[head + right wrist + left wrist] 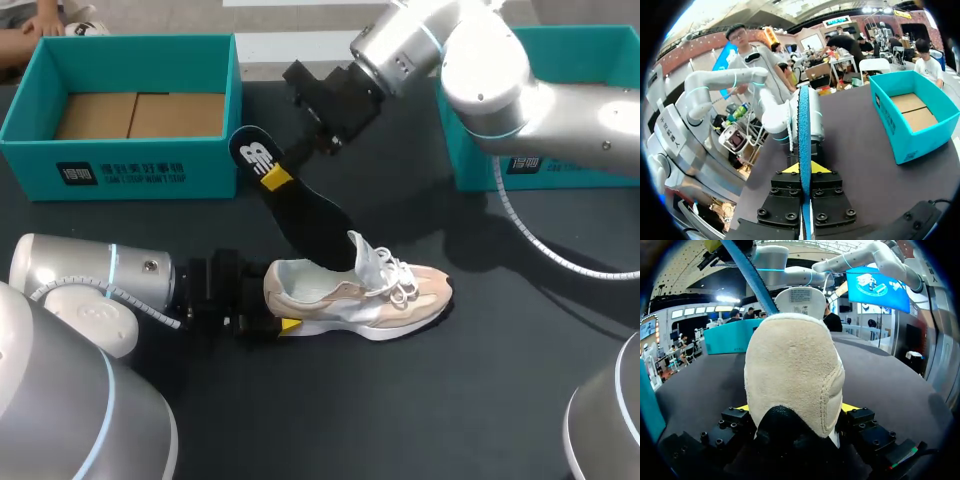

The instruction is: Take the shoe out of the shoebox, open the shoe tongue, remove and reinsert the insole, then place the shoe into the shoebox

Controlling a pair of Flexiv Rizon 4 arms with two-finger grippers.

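Observation:
A beige and white shoe [360,295] stands upright on the dark table [420,400], toe to the right. My left gripper [272,305] comes in from the left and is shut on its heel; in the left wrist view the suede heel [792,370] fills the gap between the yellow tips of the left gripper [796,410]. My right gripper [275,178] is shut on the heel end of a black insole [300,210] with a blue underside. The insole slants down, and its front end is still inside the shoe's opening. In the right wrist view it runs edge-on [803,125] from the right gripper [803,172].
The open teal shoebox [40,165] with a cardboard floor stands at the back left and also shows as the shoebox [912,115] in the right wrist view. A second teal box [560,165] sits at the back right under my right arm. Bare table lies in front of the shoe.

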